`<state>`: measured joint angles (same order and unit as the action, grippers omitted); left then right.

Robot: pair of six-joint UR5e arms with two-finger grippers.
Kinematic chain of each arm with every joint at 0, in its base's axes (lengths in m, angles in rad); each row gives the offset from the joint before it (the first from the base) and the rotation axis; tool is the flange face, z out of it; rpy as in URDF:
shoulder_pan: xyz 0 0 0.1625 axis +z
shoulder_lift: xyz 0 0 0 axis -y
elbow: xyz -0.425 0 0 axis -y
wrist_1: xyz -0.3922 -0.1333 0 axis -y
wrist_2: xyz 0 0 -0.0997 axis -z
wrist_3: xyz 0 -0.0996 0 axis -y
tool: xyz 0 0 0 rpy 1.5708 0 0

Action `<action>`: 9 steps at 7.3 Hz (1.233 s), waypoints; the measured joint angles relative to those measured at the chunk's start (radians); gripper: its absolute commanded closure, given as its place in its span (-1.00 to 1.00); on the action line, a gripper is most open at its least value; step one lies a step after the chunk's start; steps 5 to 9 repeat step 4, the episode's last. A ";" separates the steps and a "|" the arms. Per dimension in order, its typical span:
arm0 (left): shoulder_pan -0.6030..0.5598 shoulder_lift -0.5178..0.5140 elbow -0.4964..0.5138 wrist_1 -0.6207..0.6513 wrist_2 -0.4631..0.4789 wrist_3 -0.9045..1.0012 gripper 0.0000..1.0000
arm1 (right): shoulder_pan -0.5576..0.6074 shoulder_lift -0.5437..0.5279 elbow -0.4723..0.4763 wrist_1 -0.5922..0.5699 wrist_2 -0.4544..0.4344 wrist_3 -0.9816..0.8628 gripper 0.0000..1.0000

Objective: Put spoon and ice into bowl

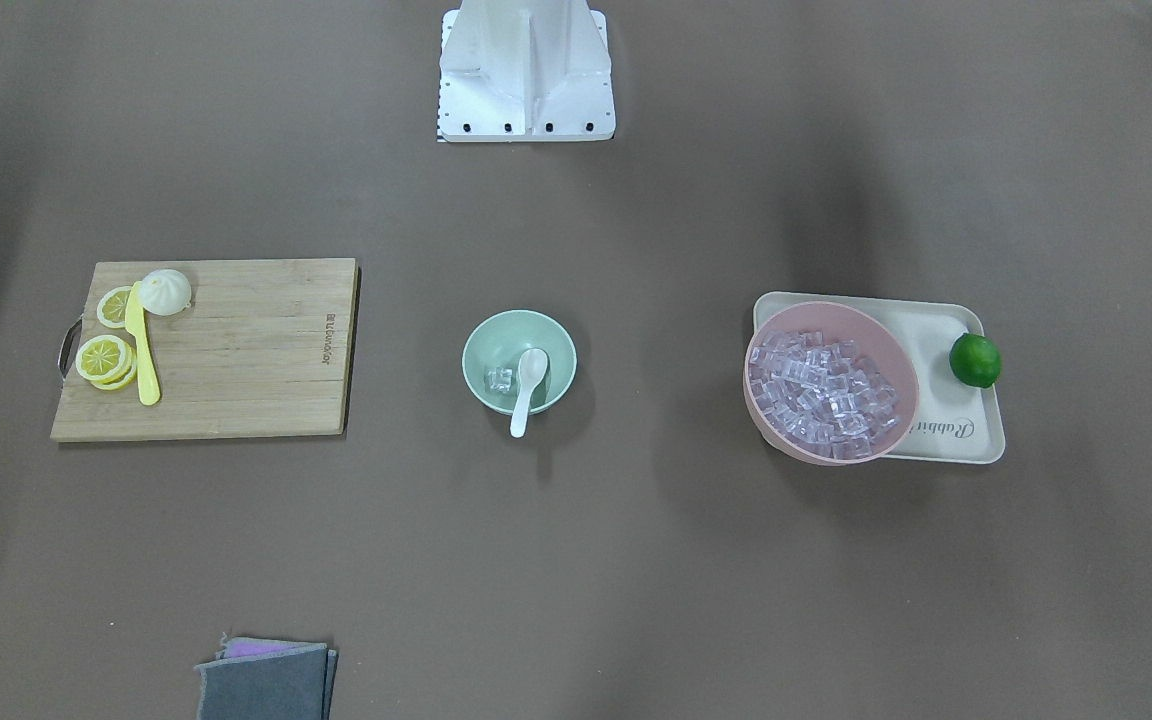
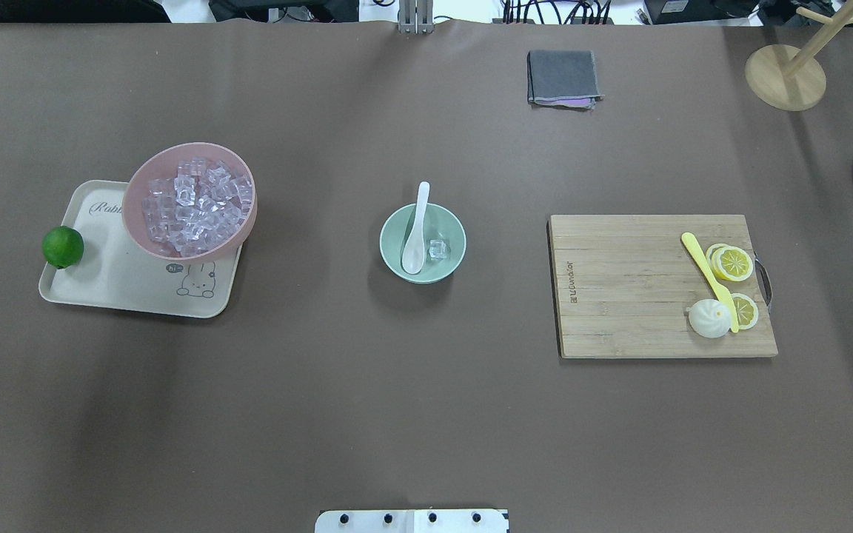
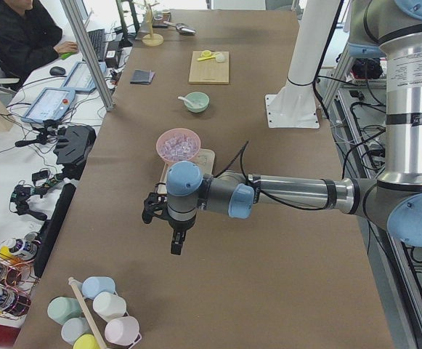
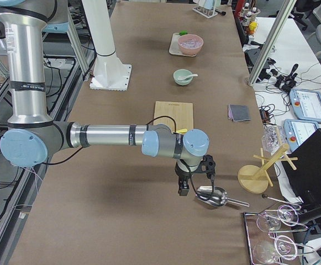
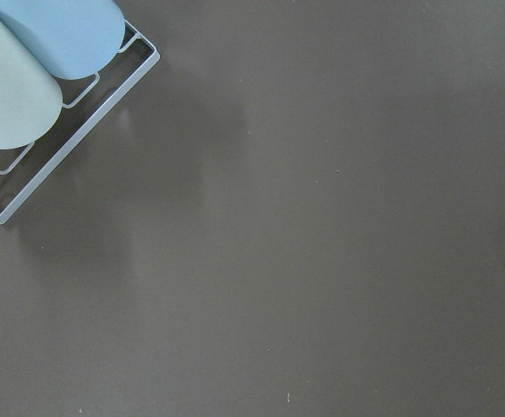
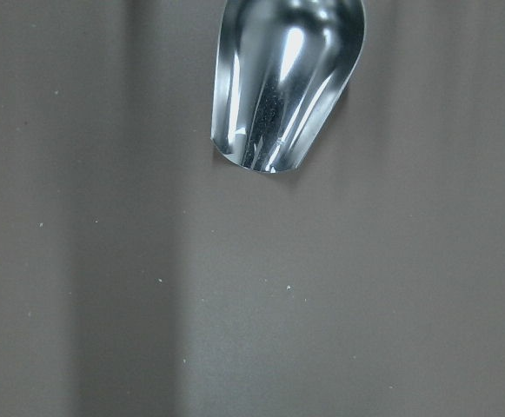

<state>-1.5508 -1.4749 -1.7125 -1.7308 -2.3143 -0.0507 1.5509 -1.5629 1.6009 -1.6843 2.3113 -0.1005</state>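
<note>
Inside bowl (image 1: 558,349): spoon (image 1: 528,385), ice (image 1: 499,379); left hand (image 3: 175,243), right hand (image 4: 184,188): open, empty.

You have a cutting board (image 2: 649,285) carrying lemon slices (image 2: 735,263), a yellow knife (image 2: 708,280) and a bun (image 2: 709,320), plus a pink bowl (image 2: 134,200) and lime (image 2: 63,246) on a tray (image 2: 130,285).

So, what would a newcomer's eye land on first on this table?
Probably the pink bowl heaped with clear ice cubes, resting on a cream tray next to a green lime. In the middle of the table, the mint bowl holds a white spoon and a bit of ice. At the other side, a wooden board carries bright lemon slices.
</note>
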 measured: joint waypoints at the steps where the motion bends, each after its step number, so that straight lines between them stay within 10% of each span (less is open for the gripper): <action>1: 0.000 0.000 0.001 -0.003 0.000 0.000 -0.97 | 0.000 -0.001 -0.002 0.000 0.000 -0.001 -1.00; 9: -0.001 -0.006 0.006 -0.010 0.005 0.002 -0.97 | 0.000 0.000 -0.004 0.001 0.000 -0.002 -1.00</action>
